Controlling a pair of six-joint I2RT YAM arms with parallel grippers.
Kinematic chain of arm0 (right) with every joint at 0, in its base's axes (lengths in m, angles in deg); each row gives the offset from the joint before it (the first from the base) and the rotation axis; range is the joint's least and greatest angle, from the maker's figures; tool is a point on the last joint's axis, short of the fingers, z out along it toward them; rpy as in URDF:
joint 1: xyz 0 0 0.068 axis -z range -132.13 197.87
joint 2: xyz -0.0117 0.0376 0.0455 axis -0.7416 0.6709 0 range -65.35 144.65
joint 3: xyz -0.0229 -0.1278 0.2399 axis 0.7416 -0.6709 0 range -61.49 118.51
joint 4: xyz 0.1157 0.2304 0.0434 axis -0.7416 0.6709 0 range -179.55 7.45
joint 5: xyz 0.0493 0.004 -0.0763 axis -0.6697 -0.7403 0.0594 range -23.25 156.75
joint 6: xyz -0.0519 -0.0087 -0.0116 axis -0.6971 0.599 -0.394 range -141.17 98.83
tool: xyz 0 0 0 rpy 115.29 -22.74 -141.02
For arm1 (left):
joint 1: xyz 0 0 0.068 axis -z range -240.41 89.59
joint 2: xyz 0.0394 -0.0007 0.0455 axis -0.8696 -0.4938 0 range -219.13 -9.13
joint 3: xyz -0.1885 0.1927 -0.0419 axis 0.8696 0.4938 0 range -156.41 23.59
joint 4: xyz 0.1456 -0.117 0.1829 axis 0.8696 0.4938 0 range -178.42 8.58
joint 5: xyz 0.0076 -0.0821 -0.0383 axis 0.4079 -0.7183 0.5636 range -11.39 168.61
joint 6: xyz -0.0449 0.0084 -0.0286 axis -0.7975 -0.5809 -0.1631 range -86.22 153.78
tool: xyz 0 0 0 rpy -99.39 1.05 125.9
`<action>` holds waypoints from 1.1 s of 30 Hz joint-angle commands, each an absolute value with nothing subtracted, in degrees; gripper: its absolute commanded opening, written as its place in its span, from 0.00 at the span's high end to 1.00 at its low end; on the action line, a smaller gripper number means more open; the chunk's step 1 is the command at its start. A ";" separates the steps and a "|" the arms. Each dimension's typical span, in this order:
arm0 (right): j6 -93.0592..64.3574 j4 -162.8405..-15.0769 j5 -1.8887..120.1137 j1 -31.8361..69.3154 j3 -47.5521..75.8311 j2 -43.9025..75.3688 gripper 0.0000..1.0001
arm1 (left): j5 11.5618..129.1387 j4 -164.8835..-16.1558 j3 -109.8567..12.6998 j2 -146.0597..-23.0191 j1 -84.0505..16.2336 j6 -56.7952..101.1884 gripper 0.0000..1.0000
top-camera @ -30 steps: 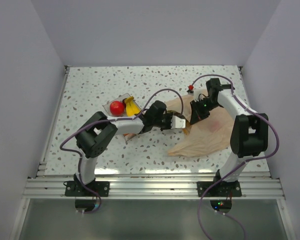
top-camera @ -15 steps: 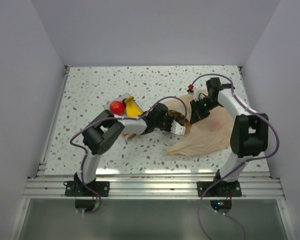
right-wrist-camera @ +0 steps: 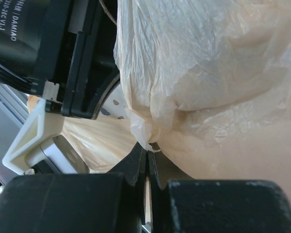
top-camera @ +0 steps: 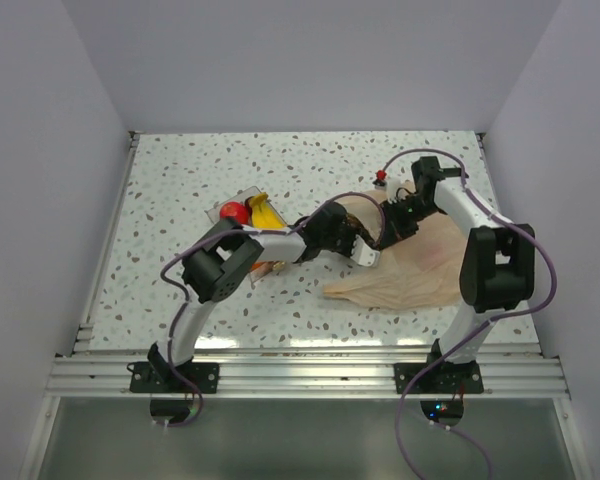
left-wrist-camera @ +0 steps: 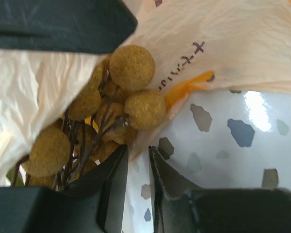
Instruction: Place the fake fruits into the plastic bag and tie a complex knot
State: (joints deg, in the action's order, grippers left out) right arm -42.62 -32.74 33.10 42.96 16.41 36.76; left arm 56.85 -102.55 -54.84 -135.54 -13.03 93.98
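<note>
The peach plastic bag (top-camera: pixel 420 272) lies at the right of the table. My right gripper (right-wrist-camera: pixel 146 148) is shut on a pinch of the plastic bag (right-wrist-camera: pixel 223 73) at its mouth, seen from above as my right gripper (top-camera: pixel 386 230). My left gripper (top-camera: pixel 360 248) is at the bag's opening. In the left wrist view the tan-brown grape cluster (left-wrist-camera: pixel 131 85) lies inside the mouth of the plastic bag (left-wrist-camera: pixel 233 48). The left gripper (left-wrist-camera: pixel 138 150) stands narrowly open beside the cluster's stems, with only the table showing in the gap. A red apple (top-camera: pixel 233 212) and a yellow banana (top-camera: pixel 266 212) rest in the tray.
A clear plastic tray (top-camera: pixel 220 207) stands left of centre, behind my left forearm. A small red object (top-camera: pixel 381 178) sits at the back near my right arm. White walls close in the speckled table (top-camera: pixel 180 170) on three sides.
My left arm has reached further right, up to the bag's mouth. The bag's lower edge has spread to the left. The right gripper has kept its pinch and barely moved.
</note>
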 commanded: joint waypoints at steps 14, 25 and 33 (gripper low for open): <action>-44.46 -29.09 32.47 43.82 20.68 36.00 1.00 | 53.31 -95.63 -56.15 -132.02 -13.90 89.07 1.00; -44.28 -24.96 32.83 44.44 27.09 30.55 1.00 | 48.82 -89.65 -50.32 -107.67 -17.60 80.63 1.00; -43.14 -26.88 35.20 44.44 25.61 30.89 1.00 | 51.72 -81.21 -54.63 -108.19 -17.87 67.47 0.78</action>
